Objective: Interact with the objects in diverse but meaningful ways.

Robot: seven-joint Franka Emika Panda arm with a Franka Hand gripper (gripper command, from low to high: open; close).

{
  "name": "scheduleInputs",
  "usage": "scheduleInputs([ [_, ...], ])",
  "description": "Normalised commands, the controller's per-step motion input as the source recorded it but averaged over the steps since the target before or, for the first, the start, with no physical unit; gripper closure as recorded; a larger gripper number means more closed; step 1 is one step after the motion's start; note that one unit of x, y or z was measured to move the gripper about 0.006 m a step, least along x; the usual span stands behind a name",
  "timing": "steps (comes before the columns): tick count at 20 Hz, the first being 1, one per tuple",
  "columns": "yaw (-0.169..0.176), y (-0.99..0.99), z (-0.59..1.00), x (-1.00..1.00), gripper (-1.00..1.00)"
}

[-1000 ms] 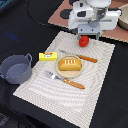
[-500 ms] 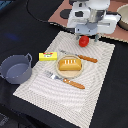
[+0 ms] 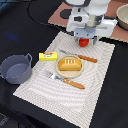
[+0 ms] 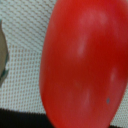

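A red tomato [image 3: 83,42] lies at the far end of the striped placemat [image 3: 42,87], and it fills most of the wrist view as the tomato [image 4: 82,62]. My gripper [image 3: 85,38] is right down over it, with the fingers open on either side of it. The golden-brown bread loaf [image 3: 69,63] sits on a small plate [image 3: 63,73] mid-mat. A yellow butter block [image 3: 48,56] lies toward the exterior view's left of the loaf. A grey-blue two-handled pot [image 3: 15,69] stands off the mat at the left.
A knife [image 3: 82,57] and a fork [image 3: 67,80], both with orange handles, lie either side of the plate. A brown board [image 3: 62,17] and a bowl [image 3: 122,17] are at the back. The tabletop around the mat is dark.
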Motion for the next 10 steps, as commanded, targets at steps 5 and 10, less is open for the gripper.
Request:
scheduleInputs([
  [5, 0.000, 0.00, -0.21, -0.27, 1.00],
  [10, 0.000, 0.00, -0.13, -0.25, 1.00],
])
